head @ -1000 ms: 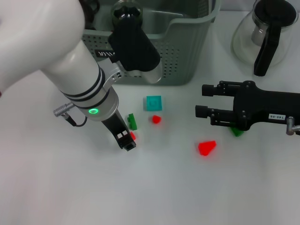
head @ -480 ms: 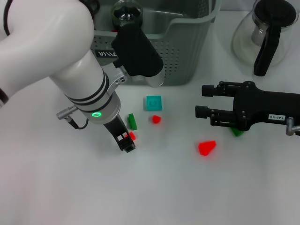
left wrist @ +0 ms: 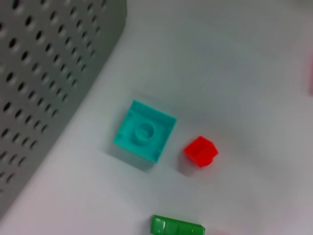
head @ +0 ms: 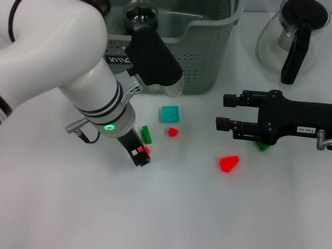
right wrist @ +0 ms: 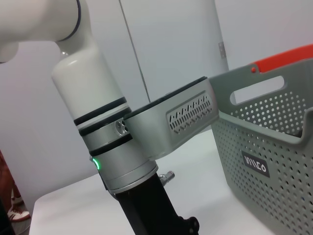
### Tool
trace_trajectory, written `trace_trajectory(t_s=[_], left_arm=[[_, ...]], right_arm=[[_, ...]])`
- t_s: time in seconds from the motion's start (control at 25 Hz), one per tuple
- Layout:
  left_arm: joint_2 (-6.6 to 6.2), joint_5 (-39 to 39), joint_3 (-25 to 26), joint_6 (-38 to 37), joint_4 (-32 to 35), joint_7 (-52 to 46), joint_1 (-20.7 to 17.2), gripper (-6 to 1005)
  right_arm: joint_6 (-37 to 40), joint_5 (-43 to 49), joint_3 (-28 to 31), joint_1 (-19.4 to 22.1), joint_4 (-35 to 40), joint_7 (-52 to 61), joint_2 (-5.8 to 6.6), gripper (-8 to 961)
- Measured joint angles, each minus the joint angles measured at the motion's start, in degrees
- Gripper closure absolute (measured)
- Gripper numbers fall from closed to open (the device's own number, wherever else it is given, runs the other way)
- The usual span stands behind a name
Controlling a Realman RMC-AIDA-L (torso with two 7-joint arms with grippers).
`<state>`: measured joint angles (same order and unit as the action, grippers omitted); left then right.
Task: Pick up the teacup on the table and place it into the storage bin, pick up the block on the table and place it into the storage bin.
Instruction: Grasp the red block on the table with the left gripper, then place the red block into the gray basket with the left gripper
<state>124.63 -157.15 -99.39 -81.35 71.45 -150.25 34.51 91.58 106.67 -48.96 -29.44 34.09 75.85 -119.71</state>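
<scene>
The left gripper (head: 140,157), low-centre, is closing on a small red block (head: 147,150); lift straight up, then carry to the storage bin (head: 207,57) at top. Right gripper (head: 224,111) idles, fingers parted.

The grey-green storage bin (head: 207,57) with perforated walls stands at the far side of the white surface (head: 181,207), a black label with white lettering on its front. Before it lie a teal square block (head: 169,113), small red (head: 173,132) and green blocks (head: 147,134), and a red cone-like piece (head: 229,163).
</scene>
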Motion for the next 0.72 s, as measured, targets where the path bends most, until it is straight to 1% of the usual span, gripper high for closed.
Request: trace_trajectory(t_s=[0.2, 0.44, 0.72], left_arm=[[0.00, 0.00, -0.02, 0.15, -0.17, -0.25, 0.10, 708], [0.00, 0.00, -0.01, 0.14, -0.59, -0.75, 0.55, 732], [-0.18, 0.00, 0.41, -0.66, -0.53, -1.69, 1.03, 808]], right_arm=[[0.00, 0.03, 0.00, 0.00, 0.00, 0.00, 0.00, 278], [0.00, 0.00, 0.00, 0.01, 0.00, 0.00, 0.00, 278], [0.02, -0.06, 0.00, 0.09, 0.00, 0.00, 0.00, 278]])
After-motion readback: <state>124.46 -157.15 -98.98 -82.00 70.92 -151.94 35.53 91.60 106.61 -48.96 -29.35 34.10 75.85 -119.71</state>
